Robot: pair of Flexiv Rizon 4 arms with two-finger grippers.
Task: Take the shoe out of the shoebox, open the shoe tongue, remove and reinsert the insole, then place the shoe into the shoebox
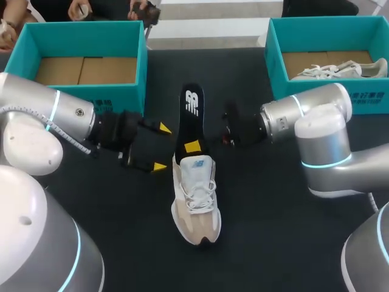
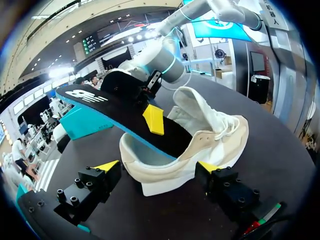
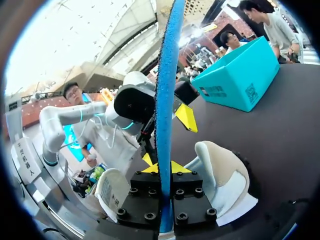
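Dark tabletop [image 1: 273,231] carries everything, with two teal shoeboxes along its far edge. The left shoebox [image 1: 121,97] sits at the far left corner and shows only its brown cardboard floor. The right shoebox [image 1: 275,61] sits at the far right corner and holds a white lace-up shoe [image 1: 337,71] lying on its side. At the middle of the table stands a beige-and-white sneaker [image 1: 197,201], upright on its sole, with its toe toward the near edge and its heel toward the far edge. A black insole [image 1: 191,112] with a bright blue underside has one end tucked into the sneaker's opening. Its other end, which bears a white logo, slants up and away toward the far edge, clear of the table. The right arm comes in from the right side, and the right gripper [image 3: 161,169] is clamped on the insole just above the shoe's collar. Its wrist view shows the insole edge-on, pinched between the two yellow tips. The left gripper [image 1: 161,147] hangs just beside the sneaker's heel on the left with its fingers spread wide and nothing in them. In its wrist view the heel lies ahead of the two tips, and I cannot tell whether either tip touches it.
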